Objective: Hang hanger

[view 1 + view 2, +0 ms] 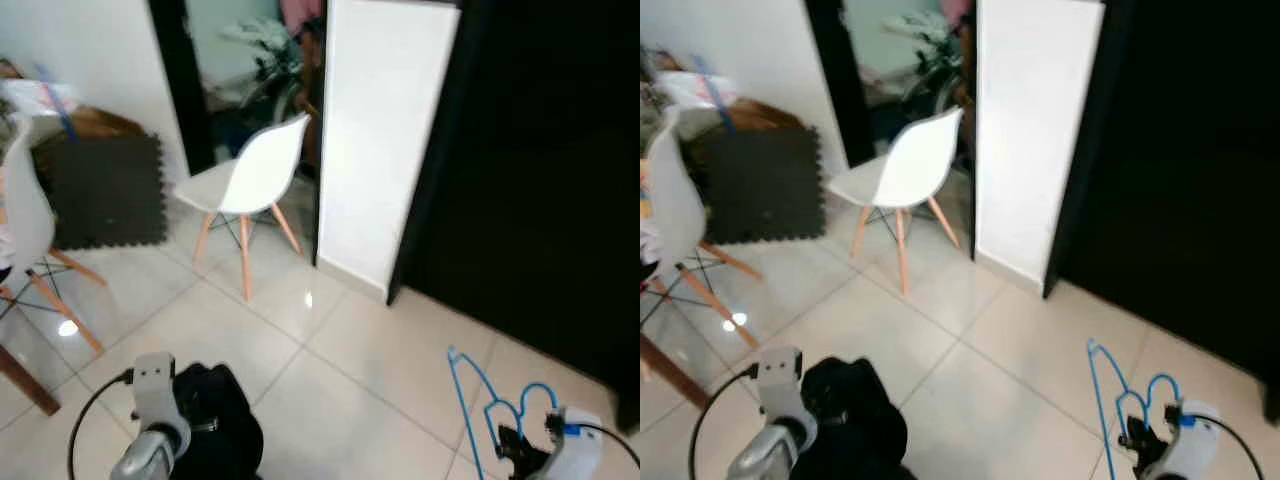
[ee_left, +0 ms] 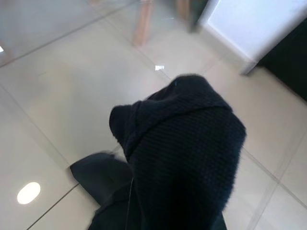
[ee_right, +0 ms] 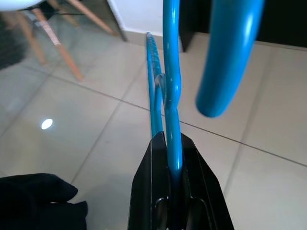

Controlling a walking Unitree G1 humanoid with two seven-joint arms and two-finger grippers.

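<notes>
A blue wire hanger (image 1: 468,398) stands up from my right gripper (image 1: 512,446) at the lower right, low over the tiled floor. In the right wrist view the two black fingers (image 3: 148,163) are shut on the hanger's blue wire (image 3: 172,96), and its hook curves close above. At the lower left, a black knit garment (image 1: 215,425) hangs from my left gripper (image 1: 200,415). That garment (image 2: 187,143) covers the left fingers in the left wrist view.
A white chair with wooden legs (image 1: 255,175) stands ahead, beside a tall white panel (image 1: 385,140). A dark opening (image 1: 540,180) lies to the right. At the left are another white chair (image 1: 28,215) and a dark foam mat (image 1: 105,190). Pale tiles stretch between.
</notes>
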